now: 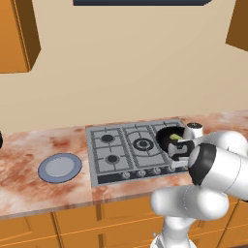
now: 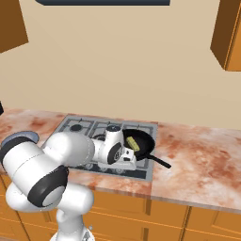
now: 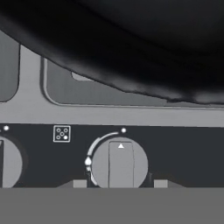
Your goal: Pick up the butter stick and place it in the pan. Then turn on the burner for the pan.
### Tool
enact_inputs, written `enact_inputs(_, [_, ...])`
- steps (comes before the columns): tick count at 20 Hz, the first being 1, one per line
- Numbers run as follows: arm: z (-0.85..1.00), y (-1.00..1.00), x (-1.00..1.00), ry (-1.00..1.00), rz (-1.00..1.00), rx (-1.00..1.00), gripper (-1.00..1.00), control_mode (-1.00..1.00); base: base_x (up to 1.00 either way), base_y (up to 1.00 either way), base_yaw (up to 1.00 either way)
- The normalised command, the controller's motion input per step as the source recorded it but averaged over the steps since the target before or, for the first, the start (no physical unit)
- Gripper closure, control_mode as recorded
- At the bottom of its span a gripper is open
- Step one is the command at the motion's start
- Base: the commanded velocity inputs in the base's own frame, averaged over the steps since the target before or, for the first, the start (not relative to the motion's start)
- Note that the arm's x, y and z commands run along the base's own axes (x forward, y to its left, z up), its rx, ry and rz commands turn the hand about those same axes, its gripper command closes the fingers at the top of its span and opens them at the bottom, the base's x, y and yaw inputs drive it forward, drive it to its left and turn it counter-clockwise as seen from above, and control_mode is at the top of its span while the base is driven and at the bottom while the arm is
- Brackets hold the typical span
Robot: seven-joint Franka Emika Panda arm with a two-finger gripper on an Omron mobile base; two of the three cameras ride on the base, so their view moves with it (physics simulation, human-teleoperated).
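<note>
The black pan (image 1: 163,135) sits on the front right burner of the stove (image 1: 109,147), its handle pointing toward the counter's front. The pale-yellow butter stick (image 1: 175,137) lies inside the pan (image 2: 146,141), seen again as a butter stick (image 2: 133,143) in the right base view. My gripper (image 2: 128,162) reaches down to the stove's front control strip just below the pan. In the hand view my gripper (image 3: 120,183) straddles a round grey burner knob (image 3: 120,164), fingertips (image 3: 79,183) pressed close to its sides. The pan's dark underside (image 3: 153,43) looms above it.
A blue-grey plate (image 1: 60,167) lies on the marble counter left of the stove. Another knob (image 3: 6,164) sits to the left on the control strip. Wooden cabinets hang at both upper corners, and open counter stretches to the right of the pan handle (image 2: 160,161).
</note>
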Motion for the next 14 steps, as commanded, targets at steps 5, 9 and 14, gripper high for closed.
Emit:
enact_inputs(5, [-0.09, 0.00, 0.00, -0.01, 0.03, 0.00, 1.00, -1.00, 0.00, 0.00, 0.00])
enact_inputs(9, [-0.17, 0.00, 0.00, -0.02, 0.07, 0.00, 1.00, -1.00, 0.00, 0.00, 0.00])
enact_inputs(14, [-0.24, 0.04, 0.00, -0.02, 0.12, -0.01, 1.00, -1.00, 0.00, 0.00, 0.00])
